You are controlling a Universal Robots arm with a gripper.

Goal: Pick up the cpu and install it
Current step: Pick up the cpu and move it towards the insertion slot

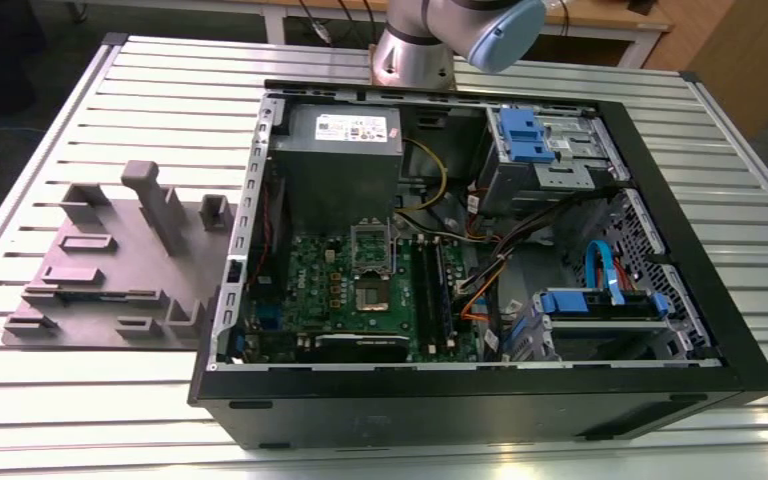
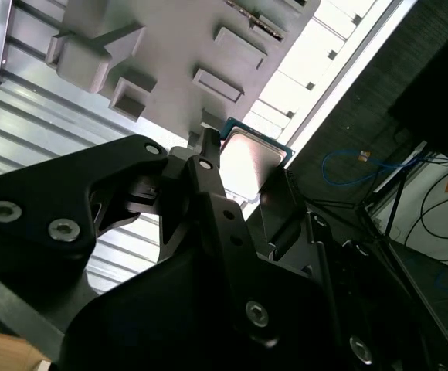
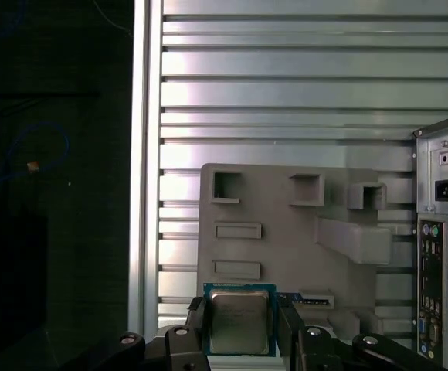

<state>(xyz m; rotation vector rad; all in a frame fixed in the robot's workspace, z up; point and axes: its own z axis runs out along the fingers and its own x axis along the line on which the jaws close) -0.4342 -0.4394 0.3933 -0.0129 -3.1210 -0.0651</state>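
The cpu (image 3: 239, 321), a small square chip with a silvery top and a thin rim, sits between my gripper's (image 3: 241, 331) two black fingers, held by its opposite edges. In the second wrist view the same cpu (image 2: 249, 157) shows tilted between the fingers, with the gripper (image 2: 246, 166) shut on it, up off the grey holder block (image 2: 170, 46). The holder block (image 3: 286, 247) lies below the chip on the slatted table. In the exterior view the open computer case (image 1: 704, 300) lies on its side, its motherboard socket (image 1: 373, 297) bare and the socket frame (image 1: 373, 243) raised.
The grey holder block (image 1: 104, 260) lies at the exterior view's left of the case, with upright posts and pockets. The arm's base (image 1: 418, 50) stands behind the case. Cables, drive cages and a power supply (image 1: 341, 135) crowd the case. The table edge (image 3: 143, 154) runs beside the block.
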